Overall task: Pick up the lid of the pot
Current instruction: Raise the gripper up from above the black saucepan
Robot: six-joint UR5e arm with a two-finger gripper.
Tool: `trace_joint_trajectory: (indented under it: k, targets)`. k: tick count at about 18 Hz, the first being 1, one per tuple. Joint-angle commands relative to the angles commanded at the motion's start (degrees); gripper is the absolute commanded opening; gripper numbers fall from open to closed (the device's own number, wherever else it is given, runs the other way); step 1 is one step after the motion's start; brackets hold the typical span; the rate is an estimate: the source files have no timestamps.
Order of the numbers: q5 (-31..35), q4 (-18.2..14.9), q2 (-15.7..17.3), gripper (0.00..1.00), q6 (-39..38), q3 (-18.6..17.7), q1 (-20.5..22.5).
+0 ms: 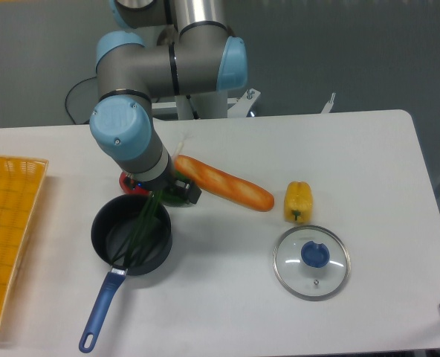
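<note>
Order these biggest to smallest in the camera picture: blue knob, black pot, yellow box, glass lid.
1. Yellow box, even cut off
2. Black pot and glass lid, too alike to rank
3. Blue knob

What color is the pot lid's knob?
The knob is blue, as the camera view shows.

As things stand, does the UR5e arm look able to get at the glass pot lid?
Probably yes: the glass pot lid lies with its blue knob up and uncovered, and the yellow object sits beyond its rim. Fingers on the UR5e arm can be partly made out.
</note>
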Motion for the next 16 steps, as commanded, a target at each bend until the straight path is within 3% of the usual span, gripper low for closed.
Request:
trace_joint_trajectory:
  k: [5,11,16]
  targets:
    - [-3.33,1.76,0.97,1.00,1.05,0.00,1.41]
    - [-3.78,2.46,1.14,1.00,0.70,-0.44,2.02]
    - [-3.78,5.09,1.14,1.00,0.09,-0.97,1.94]
